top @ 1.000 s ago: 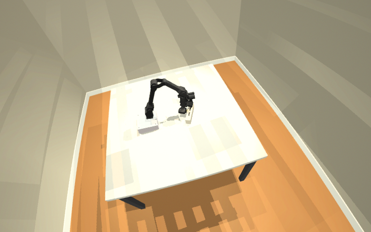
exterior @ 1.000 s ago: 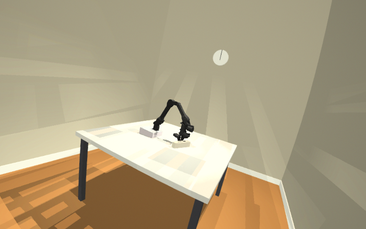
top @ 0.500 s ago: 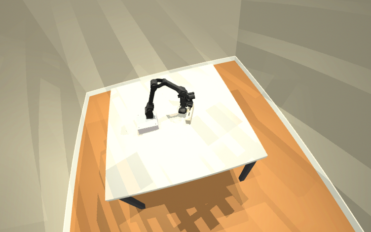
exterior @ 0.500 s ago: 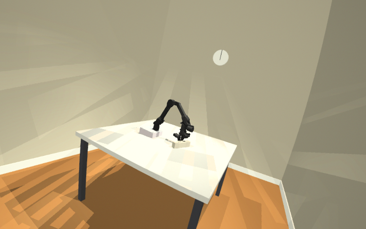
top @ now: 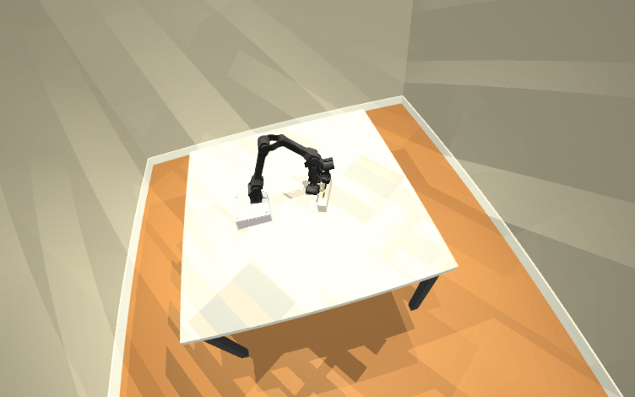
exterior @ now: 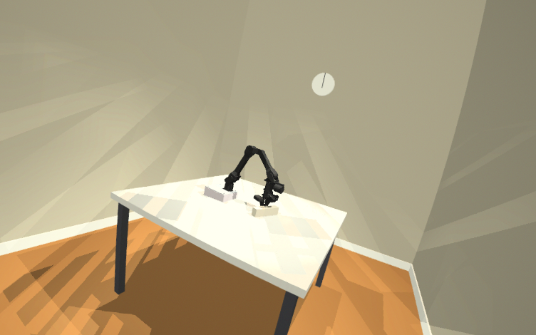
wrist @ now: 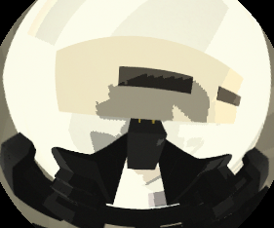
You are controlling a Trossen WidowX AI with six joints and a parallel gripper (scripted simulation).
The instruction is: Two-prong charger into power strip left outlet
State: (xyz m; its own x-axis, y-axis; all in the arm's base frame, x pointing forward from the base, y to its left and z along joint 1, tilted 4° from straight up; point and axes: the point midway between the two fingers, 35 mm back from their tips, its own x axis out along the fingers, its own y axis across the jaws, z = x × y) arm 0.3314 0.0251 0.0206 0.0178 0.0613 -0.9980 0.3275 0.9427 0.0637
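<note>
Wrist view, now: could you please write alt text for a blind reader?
Gripper shut on a black two-prong charger, its brass prongs outside the cream power strip, which has a long dark slot and a smaller one.

No text, label, brand, number or sign could be read in any of the three views. The round white clock face [exterior: 317, 85] on the wall [exterior: 361, 125] bore a thin dark line, with no numerals that could be made out. No lettering was legible on the black arm [top: 259, 165] [exterior: 243, 161], on its pale base box [top: 253, 214] [exterior: 216, 193], on the cream power strip [top: 322, 204] [exterior: 265, 212] [wrist: 82, 78] or on the dark charger [wrist: 145, 148].
</note>
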